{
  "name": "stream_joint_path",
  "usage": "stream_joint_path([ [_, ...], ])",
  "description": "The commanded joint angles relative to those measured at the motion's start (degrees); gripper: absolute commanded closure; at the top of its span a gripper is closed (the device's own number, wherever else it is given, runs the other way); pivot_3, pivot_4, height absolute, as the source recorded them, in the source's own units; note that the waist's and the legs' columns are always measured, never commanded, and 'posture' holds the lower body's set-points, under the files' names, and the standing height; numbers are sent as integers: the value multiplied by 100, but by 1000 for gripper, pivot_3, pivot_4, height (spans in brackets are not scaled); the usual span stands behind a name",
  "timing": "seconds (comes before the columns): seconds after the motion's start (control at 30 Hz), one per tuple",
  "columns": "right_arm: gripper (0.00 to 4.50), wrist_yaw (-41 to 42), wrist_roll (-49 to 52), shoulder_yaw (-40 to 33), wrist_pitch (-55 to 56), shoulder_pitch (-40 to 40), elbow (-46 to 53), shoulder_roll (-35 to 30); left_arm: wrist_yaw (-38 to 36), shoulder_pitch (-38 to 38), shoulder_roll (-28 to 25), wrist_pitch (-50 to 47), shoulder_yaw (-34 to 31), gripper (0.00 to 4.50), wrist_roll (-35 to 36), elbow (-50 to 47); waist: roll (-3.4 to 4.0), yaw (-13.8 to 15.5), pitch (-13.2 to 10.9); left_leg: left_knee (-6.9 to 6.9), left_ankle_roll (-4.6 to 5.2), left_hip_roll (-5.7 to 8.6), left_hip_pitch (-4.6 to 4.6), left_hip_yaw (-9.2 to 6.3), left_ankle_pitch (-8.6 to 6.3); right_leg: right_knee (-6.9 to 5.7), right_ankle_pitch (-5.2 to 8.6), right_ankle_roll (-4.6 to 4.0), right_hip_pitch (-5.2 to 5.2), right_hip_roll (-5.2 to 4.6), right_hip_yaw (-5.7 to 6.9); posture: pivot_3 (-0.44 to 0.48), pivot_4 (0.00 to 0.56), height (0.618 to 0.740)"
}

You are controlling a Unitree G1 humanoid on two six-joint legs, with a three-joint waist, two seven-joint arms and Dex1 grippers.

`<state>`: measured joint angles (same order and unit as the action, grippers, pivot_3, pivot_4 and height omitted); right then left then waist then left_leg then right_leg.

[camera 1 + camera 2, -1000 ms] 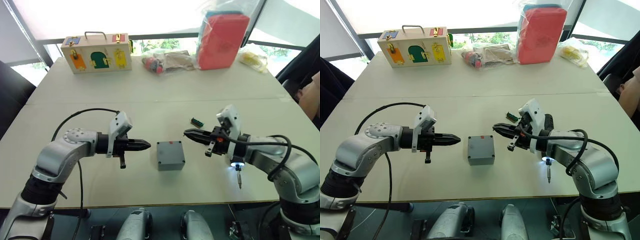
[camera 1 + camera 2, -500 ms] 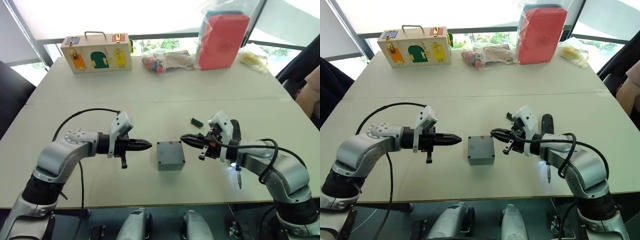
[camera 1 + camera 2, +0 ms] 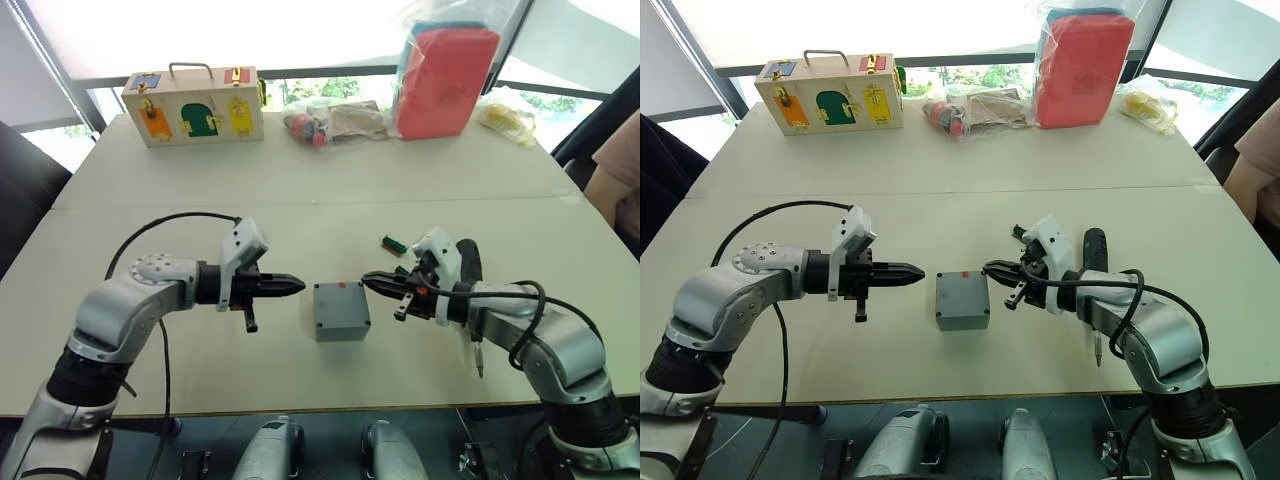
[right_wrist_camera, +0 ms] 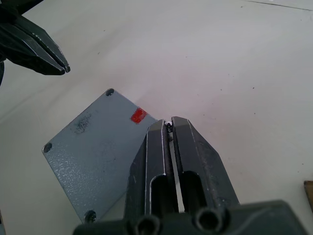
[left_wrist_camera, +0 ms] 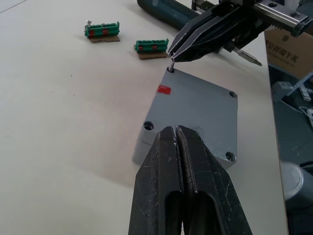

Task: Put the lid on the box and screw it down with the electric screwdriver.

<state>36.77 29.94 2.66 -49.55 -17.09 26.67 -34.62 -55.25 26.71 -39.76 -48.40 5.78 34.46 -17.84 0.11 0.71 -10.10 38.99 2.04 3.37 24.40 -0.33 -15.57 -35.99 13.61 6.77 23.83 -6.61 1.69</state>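
The grey box (image 3: 342, 330) stands mid-table with the lid (image 5: 195, 107) resting on top, a red mark near one edge. My right gripper (image 3: 368, 281) is shut on a small screw (image 4: 168, 125), and its tips hover at the lid's corner hole beside the red mark. Left of the box, my left gripper (image 3: 298, 286) points at it, shut and holding nothing, a short gap away. The electric screwdriver (image 3: 1095, 250) lies on the table under my right forearm, with its bit (image 3: 478, 360) pointing toward the near edge.
Two small green terminal blocks (image 5: 102, 32) (image 5: 151, 47) lie just beyond the box. At the far edge are a wooden box with coloured doors (image 3: 193, 105), plastic bags (image 3: 330, 122) and a red bagged package (image 3: 445, 75). A person (image 3: 612, 185) sits at the right.
My right gripper has moved left and down to the lid's corner. The white glow at the screwdriver's tip no longer shows. The left gripper has barely moved.
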Motion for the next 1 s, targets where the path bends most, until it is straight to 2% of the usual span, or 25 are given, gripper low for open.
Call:
stream_joint_path([
  [0.03,4432,5,-63,11,138,-66,14,3,-15,73,20,90,-80,4500,45,-104,0,1,0,0,0,0,0,0,0,0,0,0,0,0,0,0,150,740],
  [0.27,4432,55,-44,21,84,-52,19,-54,-48,81,46,191,-58,4500,0,2,0,2,0,0,-1,0,0,0,0,0,0,0,-1,0,0,0,150,740],
  [0.37,3725,67,-41,20,58,-47,33,-86,-63,79,62,240,-43,4500,-25,45,0,3,0,0,-1,0,0,0,1,0,0,0,-1,1,0,0,150,740],
  [0.43,2856,52,-42,0,49,-27,55,-96,-62,57,64,270,-38,4500,-30,48,0,1,0,0,-1,0,0,0,1,0,0,0,-1,1,0,0,150,740],
  [0.47,2652,42,-33,-22,34,-19,76,-102,-59,47,64,278,-40,4500,-27,41,0,1,0,0,-1,0,0,0,1,0,0,0,-1,1,0,0,150,740],
  [0.6,987,26,0,-86,-31,-35,119,-131,-67,50,75,320,-23,4500,-42,64,0,1,0,0,0,0,0,0,0,0,0,0,0,0,0,0,150,740],
  [0.63,707,28,37,-136,-80,-55,148,-160,-72,61,77,330,-21,4500,-45,75,0,2,0,0,0,0,0,0,0,0,0,0,-1,0,0,0,150,740],
  [0.7,707,14,285,-433,-337,-134,241,-229,-89,92,73,342,-35,4500,-33,90,0,4,0,0,0,0,0,0,0,0,0,0,-1,0,0,0,150,740],
  [0.83,707,-324,1178,-1529,-1416,-695,196,-303,-193,216,36,425,-42,4500,-39,135,1,2,-1,1,0,0,0,0,0,-1,0,0,-1,-1,-1,0,150,740],
  [0.97,707,-549,1519,-2004,-2689,-1601,-148,-894,-290,387,16,470,9,4500,-67,102,0,6,-1,1,1,-1,0,-3,-1,0,0,-1,0,-3,2,0,150,740],
  [1.0,404,-517,1594,-2055,-3168,-1952,-344,-1178,-338,408,-14,476,23,4500,-58,31,0,6,-1,-2,1,-1,0,-3,-1,2,1,-1,0,-4,2,0,150,740],
])
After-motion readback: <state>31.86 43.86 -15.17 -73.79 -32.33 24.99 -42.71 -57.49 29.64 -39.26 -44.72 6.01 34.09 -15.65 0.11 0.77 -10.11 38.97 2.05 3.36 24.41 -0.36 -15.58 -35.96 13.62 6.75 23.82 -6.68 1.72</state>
